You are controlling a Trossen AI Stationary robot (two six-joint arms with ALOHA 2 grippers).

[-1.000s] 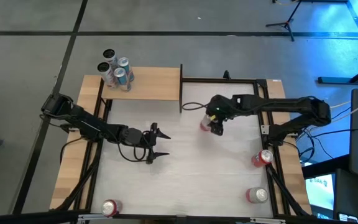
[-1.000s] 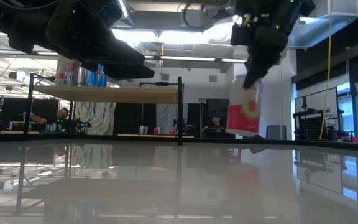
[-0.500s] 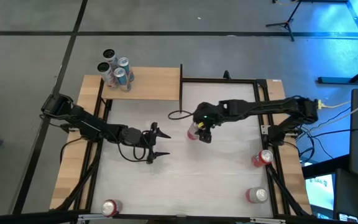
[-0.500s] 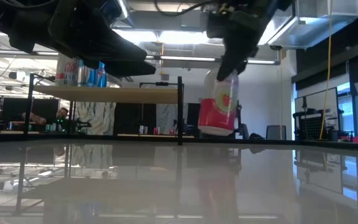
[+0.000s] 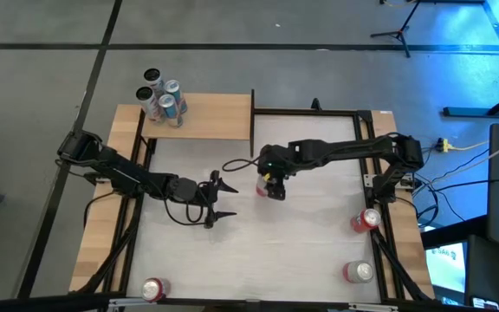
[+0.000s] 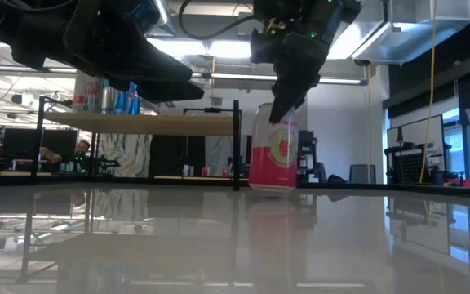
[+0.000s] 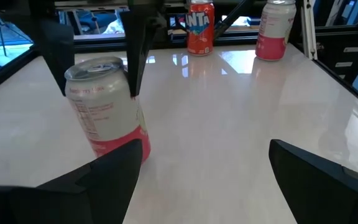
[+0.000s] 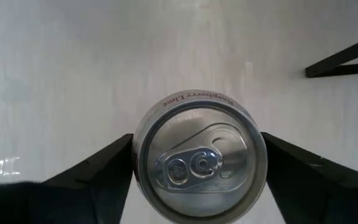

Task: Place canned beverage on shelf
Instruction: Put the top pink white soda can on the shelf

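Note:
A white and pink can (image 5: 265, 186) is under my right gripper (image 5: 273, 184), which is shut on it at mid-table. In the low view the can (image 6: 273, 159) stands slightly tilted, its base at or just above the white tabletop (image 5: 301, 243); which, I cannot tell. My left gripper (image 5: 218, 199) is open and empty just left of the can, its fingers pointing at it (image 7: 107, 106). The tan wooden shelf (image 5: 206, 115) stands at the far left and carries several cans (image 5: 161, 97) at its left end. My right gripper pinches the can's upper side wall (image 8: 143, 163), just below the top rim, between its two fingers (image 8: 107, 171). The fingers come from above and point down, one on each side. The can leans a little below them.
Three other cans stand on the table: one at the right edge (image 5: 366, 219), one at the near right (image 5: 358, 272), one at the near left (image 5: 152, 289). Black frame bars (image 5: 306, 111) run round the tabletop. A shelf post (image 5: 252, 121) stands beside the shelf's right end.
My right gripper has carried the can toward the table's left edge and down. The can hung tilted and clear of the table a second ago; it is now lower, nearer upright, with its base at about table level, close to my left gripper.

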